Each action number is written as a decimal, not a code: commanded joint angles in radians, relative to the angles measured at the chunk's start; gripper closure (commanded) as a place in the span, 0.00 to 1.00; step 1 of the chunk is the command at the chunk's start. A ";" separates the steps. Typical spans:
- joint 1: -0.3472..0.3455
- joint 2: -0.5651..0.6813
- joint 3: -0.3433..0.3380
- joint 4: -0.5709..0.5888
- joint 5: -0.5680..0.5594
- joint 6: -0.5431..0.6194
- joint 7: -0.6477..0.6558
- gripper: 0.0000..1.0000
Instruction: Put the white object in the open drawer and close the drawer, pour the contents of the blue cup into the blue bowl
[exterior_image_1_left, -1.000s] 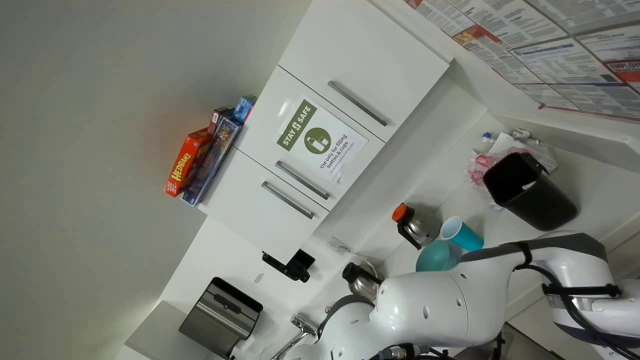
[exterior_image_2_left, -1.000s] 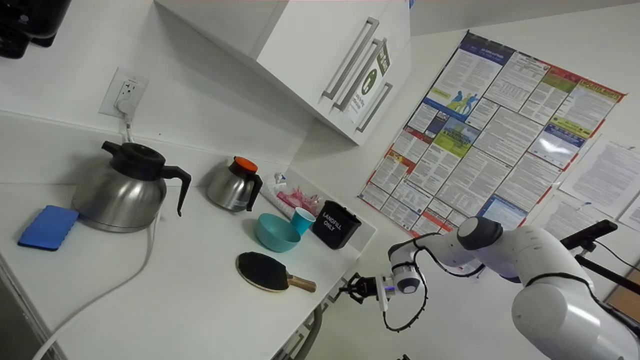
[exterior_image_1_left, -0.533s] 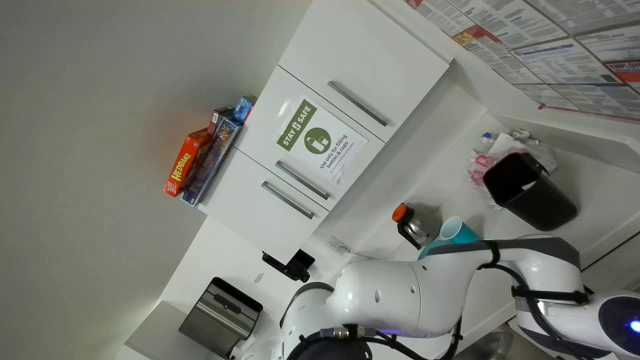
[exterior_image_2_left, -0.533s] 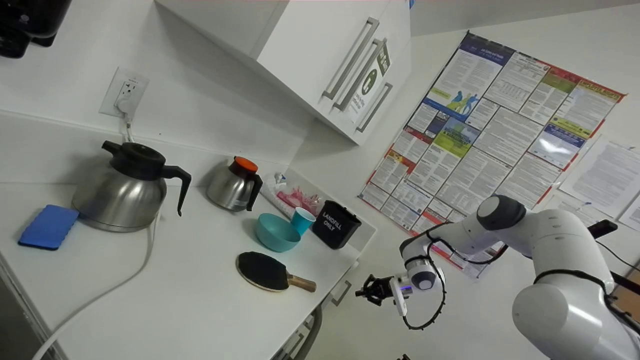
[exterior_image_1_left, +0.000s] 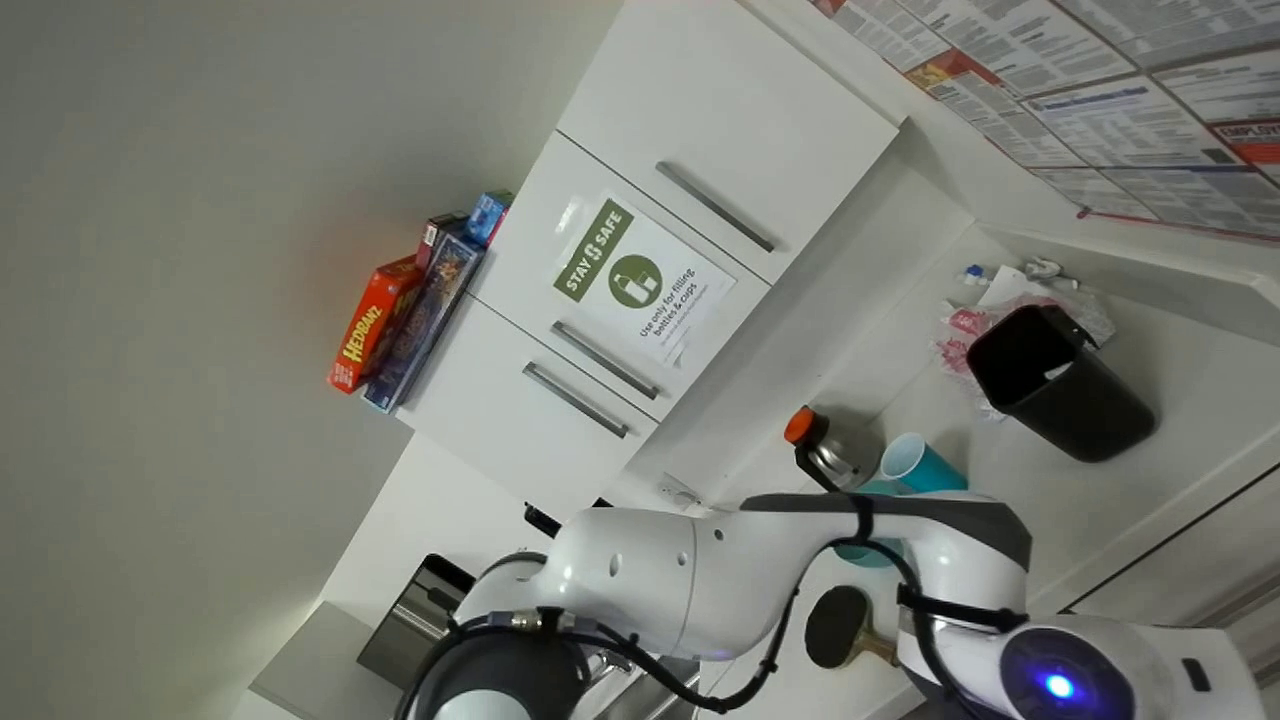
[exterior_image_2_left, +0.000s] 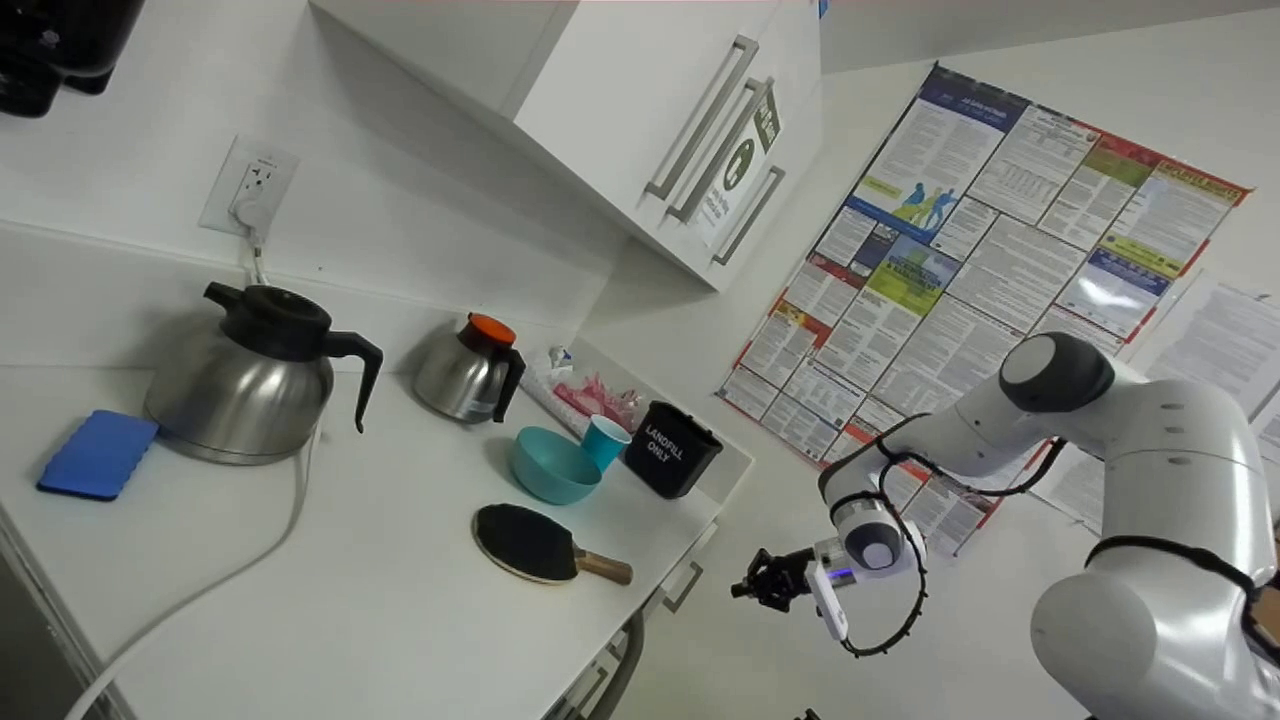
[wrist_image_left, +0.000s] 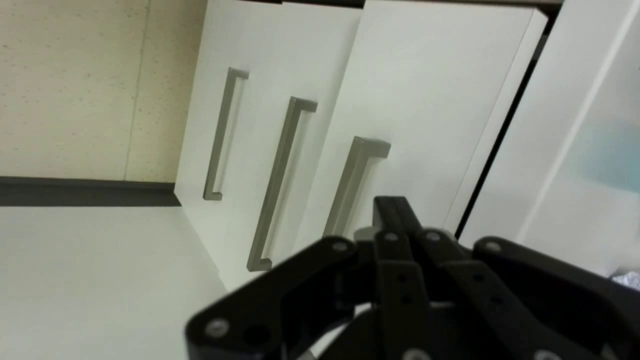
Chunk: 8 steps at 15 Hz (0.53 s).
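Note:
My gripper (wrist_image_left: 392, 202) is shut, its fingertips pressed together with nothing between them. Beyond it in the wrist view is a drawer (wrist_image_left: 430, 85) with a pale front and a bar handle; it looks pushed in, a thin dark gap along its counter side. In an exterior view the gripper (exterior_image_2_left: 740, 590) hangs in the air, apart from this drawer's handle (exterior_image_2_left: 685, 587). On the counter the blue cup (exterior_image_2_left: 605, 442) stands upright against or just behind the blue bowl (exterior_image_2_left: 553, 466). What the cup holds cannot be seen. The white object is out of view.
A black-faced paddle (exterior_image_2_left: 525, 543) lies in front of the bowl. Beside the cup stands a black bin (exterior_image_2_left: 672, 450). A small steel pot (exterior_image_2_left: 462, 375), a large one (exterior_image_2_left: 245, 390) and a blue sponge (exterior_image_2_left: 98, 455) share the counter. Further drawers (wrist_image_left: 305, 65) adjoin the drawer.
The arm has drawn back from the counter's edge, bringing the drawer handle into sight in an exterior view. The gripper has stayed shut. Cup and bowl have not moved.

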 joint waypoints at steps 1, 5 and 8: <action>0.147 -0.226 -0.077 -0.238 0.083 0.131 -0.094 1.00; 0.256 -0.429 -0.071 -0.416 0.066 0.331 -0.143 1.00; 0.332 -0.533 -0.059 -0.507 -0.075 0.447 -0.050 1.00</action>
